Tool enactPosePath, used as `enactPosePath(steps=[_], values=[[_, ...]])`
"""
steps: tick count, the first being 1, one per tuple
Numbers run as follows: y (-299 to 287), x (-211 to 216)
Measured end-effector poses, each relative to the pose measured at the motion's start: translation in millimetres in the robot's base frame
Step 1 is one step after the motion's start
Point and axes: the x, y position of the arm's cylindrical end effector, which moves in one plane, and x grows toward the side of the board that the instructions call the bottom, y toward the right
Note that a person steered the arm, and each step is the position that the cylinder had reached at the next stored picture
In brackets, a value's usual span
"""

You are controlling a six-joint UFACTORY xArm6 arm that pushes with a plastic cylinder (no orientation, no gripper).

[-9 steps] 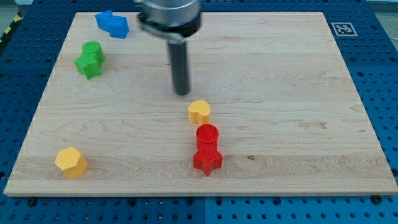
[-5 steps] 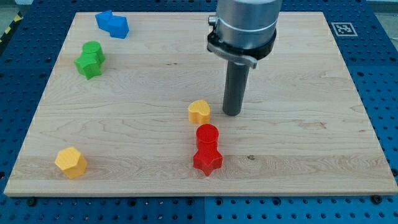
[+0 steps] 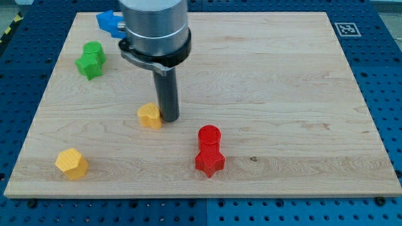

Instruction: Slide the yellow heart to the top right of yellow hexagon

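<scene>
The yellow heart (image 3: pixel 149 116) lies left of the board's middle. My tip (image 3: pixel 169 118) stands right against its right side. The yellow hexagon (image 3: pixel 71 164) sits near the view's bottom left corner of the board, well down and left of the heart.
A red cylinder (image 3: pixel 209 136) and a red star (image 3: pixel 209 161) sit together right of my tip. Two green blocks (image 3: pixel 91 60) lie at the left. A blue block (image 3: pixel 108 21) lies at the top left, partly hidden by the arm. The wooden board (image 3: pixel 282 94) has a marker tag (image 3: pixel 347 29) at its top right.
My tip went round to the heart's right side and moved left, sliding the yellow heart about 80 pixels left and slightly down. The other blocks stayed put.
</scene>
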Motion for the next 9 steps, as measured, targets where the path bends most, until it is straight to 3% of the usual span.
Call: enactPosePath(steps=[3,9], values=[[-13.4,-27.9],[-42.6,27.5]])
